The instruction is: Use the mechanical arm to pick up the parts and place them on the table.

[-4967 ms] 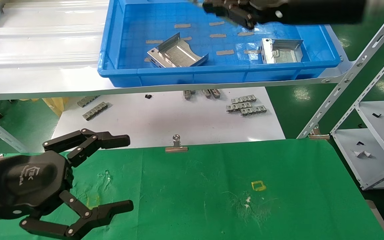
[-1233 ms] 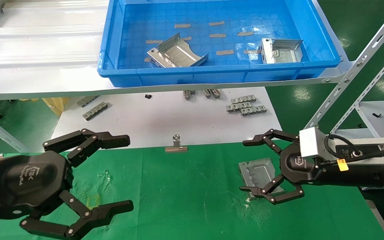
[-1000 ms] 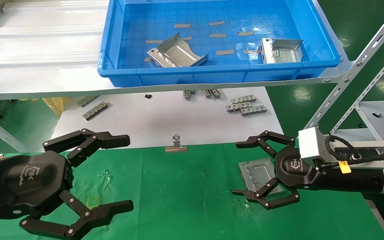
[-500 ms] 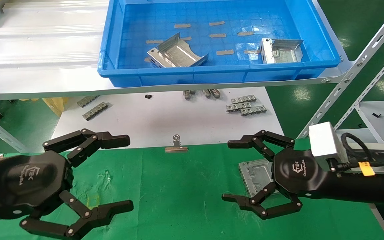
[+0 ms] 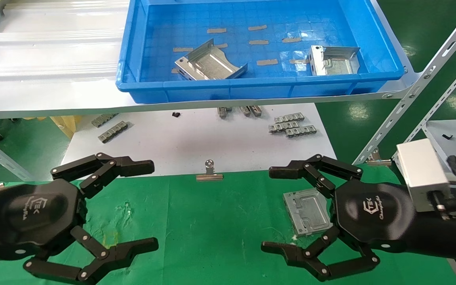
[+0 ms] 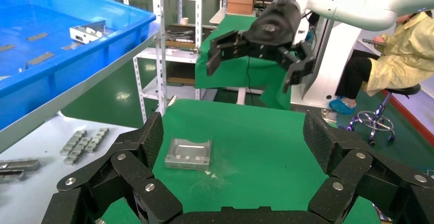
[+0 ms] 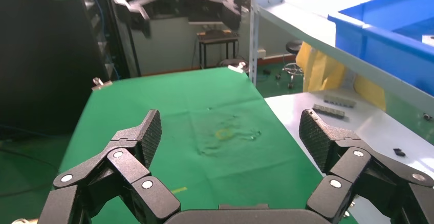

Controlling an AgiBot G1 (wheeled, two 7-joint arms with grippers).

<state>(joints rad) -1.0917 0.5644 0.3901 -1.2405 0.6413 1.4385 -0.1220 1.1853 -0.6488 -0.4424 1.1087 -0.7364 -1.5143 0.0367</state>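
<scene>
Right pincer open, part flat, slightly skewed

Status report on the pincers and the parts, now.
Right pincer open above the green table, empty. One part on the cloth; two in the blue bin. Left pincer open, parked. No obstruction.

My left claw hangs spread wide above the green desk. A silvery part lies flat on the cloth between my fingers. Beyond, my right claw hovers, fingers splayed.
</scene>
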